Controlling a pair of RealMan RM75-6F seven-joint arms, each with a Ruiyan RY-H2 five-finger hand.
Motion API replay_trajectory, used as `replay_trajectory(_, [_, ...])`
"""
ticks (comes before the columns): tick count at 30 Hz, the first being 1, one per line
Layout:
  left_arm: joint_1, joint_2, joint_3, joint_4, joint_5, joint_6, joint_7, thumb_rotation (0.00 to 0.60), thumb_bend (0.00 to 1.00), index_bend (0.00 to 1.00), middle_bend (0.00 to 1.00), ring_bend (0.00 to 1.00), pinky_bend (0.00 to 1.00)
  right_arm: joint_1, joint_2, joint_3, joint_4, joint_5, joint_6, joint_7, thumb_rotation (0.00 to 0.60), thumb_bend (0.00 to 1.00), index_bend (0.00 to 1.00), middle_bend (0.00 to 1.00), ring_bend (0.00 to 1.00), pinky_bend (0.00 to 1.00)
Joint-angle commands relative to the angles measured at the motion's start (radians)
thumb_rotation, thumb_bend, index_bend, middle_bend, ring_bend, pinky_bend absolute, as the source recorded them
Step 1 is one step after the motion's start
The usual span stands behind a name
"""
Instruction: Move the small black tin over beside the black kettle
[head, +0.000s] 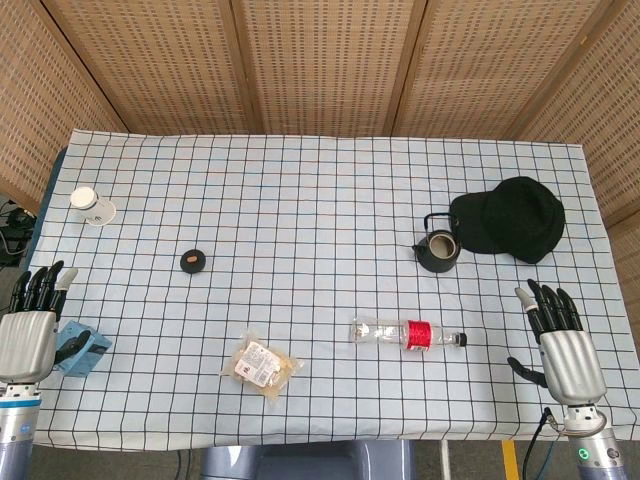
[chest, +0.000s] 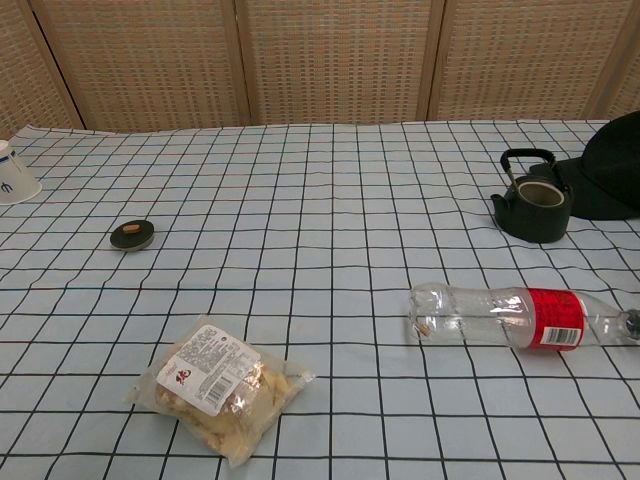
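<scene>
Small black tin (head: 193, 261) sits on table (head: 320, 190), well apart from black kettle (head: 438, 249). Left hand (head: 30, 325) and right hand (head: 560, 345) hover at table edges, fingers extended, holding nothing.

Bright, even light is falling from overhead in both views, leaving only faint, short shadows. The checked tablecloth (head: 330, 200) is showing no harsh glare, though the clear bottle (chest: 520, 316) is catching small highlights. Both pictures are staying sharp; grid lines are bending slightly toward the edges.
</scene>
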Motion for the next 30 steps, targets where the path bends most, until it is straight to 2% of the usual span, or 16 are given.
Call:
replay_trajectory(1, [0.002, 0.001, -0.001, -0.001, 0.002, 0.002, 0.000, 0.600, 0.20, 0.00, 0.00, 0.00, 0.00, -0.001, 0.002, -0.001, -0.003, -0.004, 0.003, 0.001, 0.600, 0.21, 0.00, 0.00, 0.00, 0.00])
replay_trajectory(18, [0.001, 0.011, -0.014, -0.009, -0.010, -0.028, -0.018, 0.600, 0.20, 0.00, 0.00, 0.00, 0.00, -0.004, 0.007, -0.003, -0.012, -0.006, 0.003, 0.006, 0.600, 0.21, 0.00, 0.00, 0.00, 0.00])
replay_trajectory(22, [-0.022, 0.014, -0.035, -0.015, -0.033, -0.065, -0.018, 0.600, 0.20, 0.01, 0.00, 0.00, 0.00, -0.004, 0.013, 0.000, -0.012, 0.002, 0.001, 0.018, 0.600, 0.21, 0.00, 0.00, 0.00, 0.00])
replay_trajectory(25, [-0.052, 0.024, -0.056, -0.022, -0.061, -0.112, 0.000, 0.600, 0.20, 0.05, 0.00, 0.00, 0.00, -0.001, 0.016, 0.003, -0.010, 0.009, -0.005, 0.027, 0.600, 0.21, 0.00, 0.00, 0.00, 0.00])
replay_trajectory(30, [-0.129, 0.034, -0.109, -0.027, -0.132, -0.217, 0.059, 0.600, 0.22, 0.10, 0.00, 0.00, 0.00, 0.004, 0.016, 0.003, -0.006, 0.013, -0.016, 0.029, 0.600, 0.20, 0.00, 0.00, 0.00, 0.00])
